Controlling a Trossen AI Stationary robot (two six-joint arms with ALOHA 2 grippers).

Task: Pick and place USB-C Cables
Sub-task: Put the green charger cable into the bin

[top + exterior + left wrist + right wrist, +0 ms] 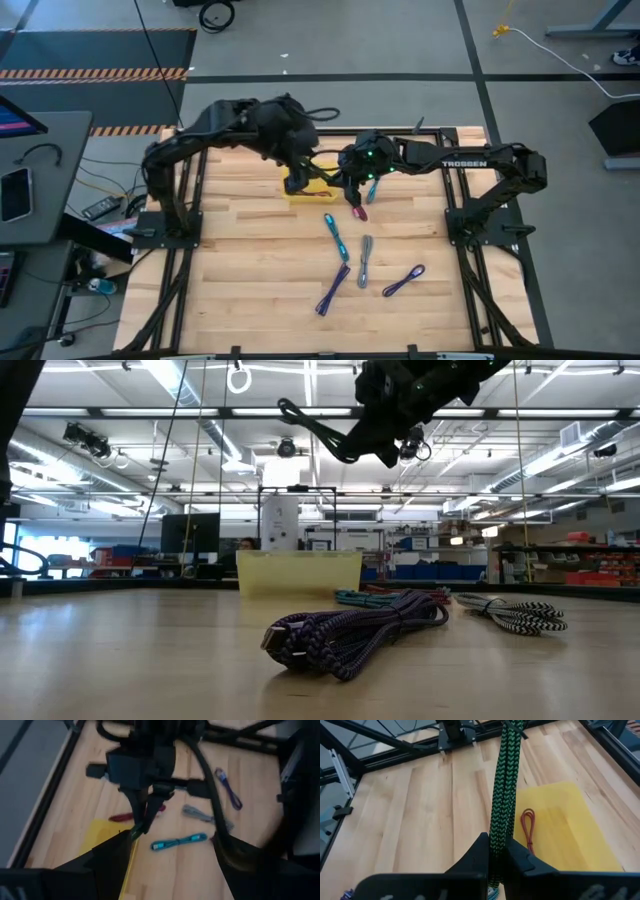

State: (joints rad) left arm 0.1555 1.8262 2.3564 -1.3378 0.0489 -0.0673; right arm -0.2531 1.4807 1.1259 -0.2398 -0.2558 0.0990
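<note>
My right gripper point(496, 851) is raised above the far middle of the wooden table point(250, 290), beside the yellow tray point(570, 820). Its jaws are pressed closed on a green cable point(504, 795), which runs as a folded, braided bundle out past the fingertips. Inside the tray lies a thin red cable point(527, 827) with a small loop at one end. My left gripper point(297, 180) hovers over the tray's other side, close to the right one; I cannot tell how wide its jaws stand. From above, a maroon cable point(359, 211) lies on the table just beside the tray, below my right gripper. Nearer the middle of the table lies a teal-blue cable point(334, 234), then a grey cable point(365, 260), with two purple cables nearby: one purple cable point(332, 290) towards the front and another purple cable point(403, 281) to its right. From table height, a purple braided bundle point(350, 632) lies closest, a black-and-white patterned cable point(515, 612) lies to its right, and the tray's pale wall stands behind them.
</note>
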